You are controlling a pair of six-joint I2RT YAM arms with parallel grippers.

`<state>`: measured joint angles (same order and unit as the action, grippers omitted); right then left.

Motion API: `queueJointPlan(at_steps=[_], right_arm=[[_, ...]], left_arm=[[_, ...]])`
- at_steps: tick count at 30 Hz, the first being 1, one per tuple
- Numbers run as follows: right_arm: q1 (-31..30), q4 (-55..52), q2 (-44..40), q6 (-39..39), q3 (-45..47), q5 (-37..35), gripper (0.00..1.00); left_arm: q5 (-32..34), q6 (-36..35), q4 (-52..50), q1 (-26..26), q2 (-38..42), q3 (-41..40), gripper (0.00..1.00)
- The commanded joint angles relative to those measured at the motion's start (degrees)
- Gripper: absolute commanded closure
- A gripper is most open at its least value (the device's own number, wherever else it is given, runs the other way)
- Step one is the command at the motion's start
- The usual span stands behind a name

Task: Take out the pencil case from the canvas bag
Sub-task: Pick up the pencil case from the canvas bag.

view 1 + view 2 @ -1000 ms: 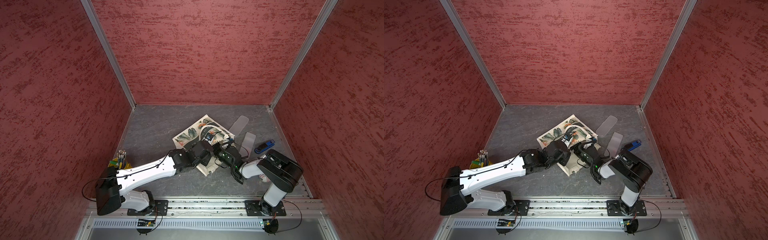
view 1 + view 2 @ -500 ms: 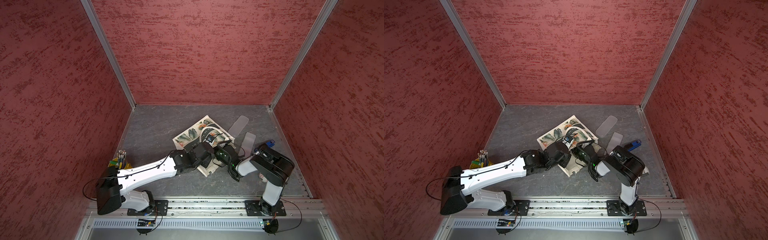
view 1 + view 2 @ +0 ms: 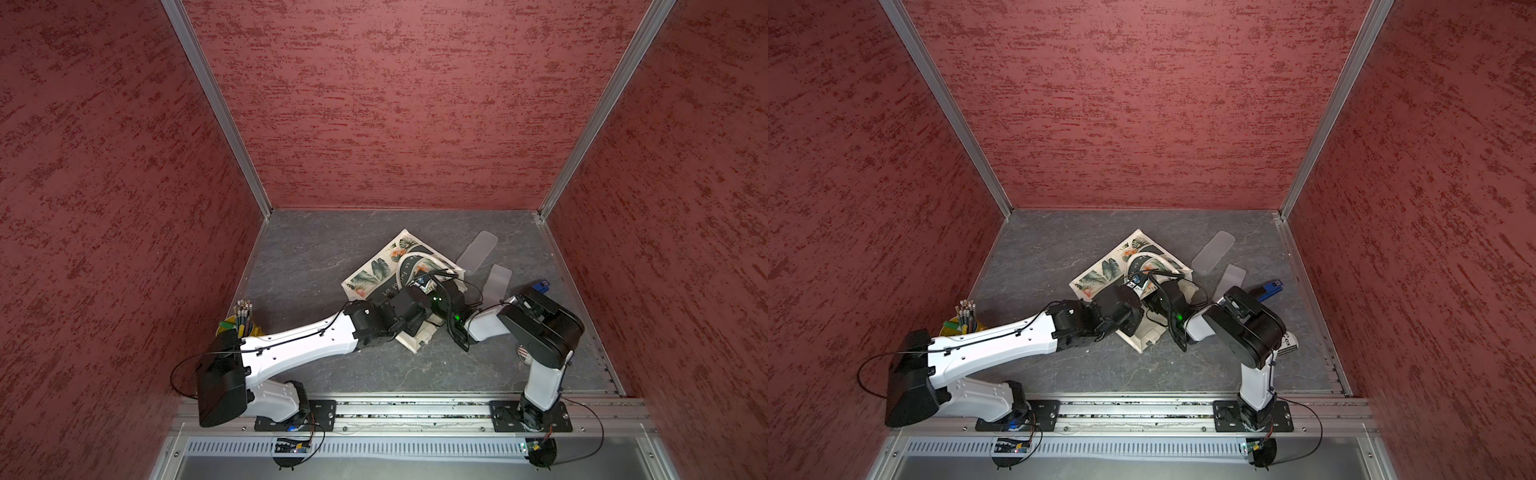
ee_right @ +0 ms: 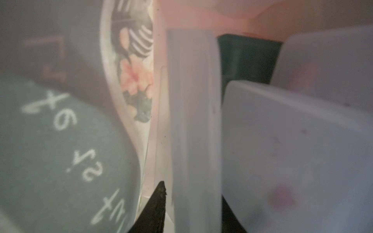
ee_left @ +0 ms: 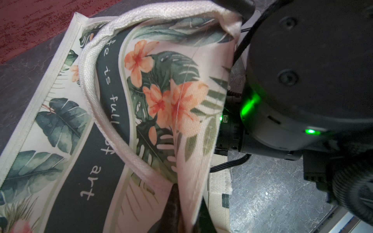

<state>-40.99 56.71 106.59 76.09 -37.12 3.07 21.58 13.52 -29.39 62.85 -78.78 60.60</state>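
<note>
Frosted pencil case sits between right claw's closing fingers inside canvas bag

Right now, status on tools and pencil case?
Left tool shut on flap of cream leaf-print canvas bag, lifting it. Right tool inside, closing on frosted translucent pencil case. Another frosted case crowds it.

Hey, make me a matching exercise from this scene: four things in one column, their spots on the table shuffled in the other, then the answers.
Things:
1. canvas bag
2. pencil cup
3. blue object
4. frosted case nearest the back

Places:
A. at the table's left edge
B. right beside the bag, on its right
C. middle of the table
D. near the table's right edge

Pairs: 1-C, 2-A, 3-D, 4-B
</note>
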Motion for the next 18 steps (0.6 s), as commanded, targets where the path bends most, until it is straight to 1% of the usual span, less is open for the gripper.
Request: queueJointPlan(at_steps=[1,7,10,14,18], right_arm=[[0.26,-2.74,-1.66,-5.04,-0.69,2.26,0.7],[0.23,0.31,-5.69,-13.54,3.35,6.23,0.75],[0.22,1.57,-8.17,-15.47,6.75,6.6,0.79],[0.21,1.1,-11.53,-17.27,9.46,7.57,0.79],[0.28,0.16,-14.89,-17.67,11.84,10.2,0.81]], left_arm=[[-2.38,0.82,0.18,1.07,-1.06,2.32,1.0],[-1.48,2.47,-0.32,-0.14,-3.02,3.78,1.0],[-1.2,3.39,0.03,-0.87,-3.75,4.19,1.0],[-1.11,4.7,0.38,-1.88,-4.57,4.79,1.0],[-1.11,6.04,0.6,-2.98,-5.13,5.48,1.0]])
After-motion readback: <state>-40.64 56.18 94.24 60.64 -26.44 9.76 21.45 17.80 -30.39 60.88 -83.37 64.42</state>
